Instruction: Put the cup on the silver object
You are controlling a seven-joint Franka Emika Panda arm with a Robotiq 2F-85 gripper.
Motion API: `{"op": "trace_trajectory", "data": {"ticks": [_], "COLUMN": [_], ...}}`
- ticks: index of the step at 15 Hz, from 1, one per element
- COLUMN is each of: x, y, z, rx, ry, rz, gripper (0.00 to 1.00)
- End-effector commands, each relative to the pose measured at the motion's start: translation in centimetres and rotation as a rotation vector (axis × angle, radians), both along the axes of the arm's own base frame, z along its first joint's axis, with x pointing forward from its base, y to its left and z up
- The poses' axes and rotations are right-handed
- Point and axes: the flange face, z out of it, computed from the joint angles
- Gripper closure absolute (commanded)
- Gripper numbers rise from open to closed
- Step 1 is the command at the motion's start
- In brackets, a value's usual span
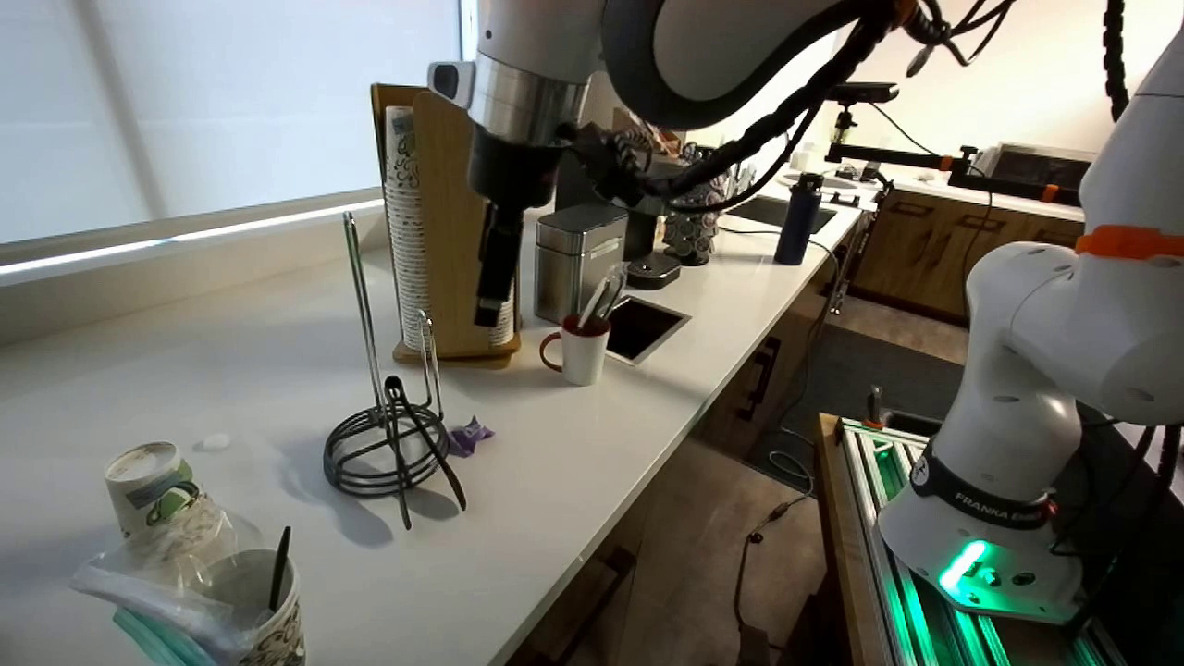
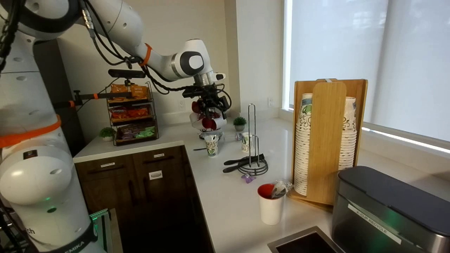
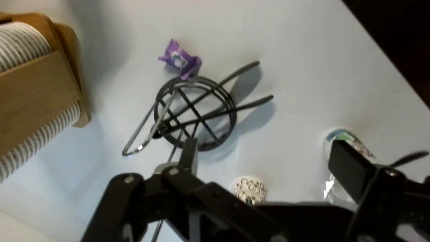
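Hangs well above the worktop (image 1: 546, 518) with the pincer (image 3: 267, 157) spread wide and holding nothing. Find the cup (image 1: 153, 490) standing on the worktop, apparently base up, apart from the stand (image 1: 371, 356) and near the wrapped cup (image 2: 212, 147); not yet lifted. Looks like paper: probably very light, thin in the wall, quick to dent, perhaps a touch slick. Take hold across opposite sides just below the upturned base, likely the stiffest ring within reach. Squeeze only enough to lift; with a wall seemingly narrowing upward, expect some tendency to slide down out of the grip. Avoid pinching the clear wrap (image 1: 157, 592) as well, seen in front in an exterior view; cannot tell whether touching. Carry level and set down gently, minding the tongs (image 3: 248, 106) lying across the stand.
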Motion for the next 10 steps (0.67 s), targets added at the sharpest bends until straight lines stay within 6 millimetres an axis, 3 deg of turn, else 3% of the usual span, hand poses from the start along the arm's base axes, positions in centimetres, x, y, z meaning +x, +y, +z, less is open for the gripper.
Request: {"op": "trace_trajectory", "data": {"ticks": [1, 5, 8, 9, 10], "x": [4.6, 9.4, 12.3, 10.2, 10.9], "y": [4.0, 7.2, 7.4, 6.6, 6.7], "z": [-1.5, -2.5, -5.1, -3.8, -4.5], "rx": [0.080, 0.072, -0.004, 0.044, 0.039], "ry": [-0.171, -0.328, -0.304, -0.312, -0.307], "rz": [-0.086, -0.141, -0.180, -0.154, -0.156], "gripper": [0.00, 0.00, 0.00, 0.00, 0.00]}}
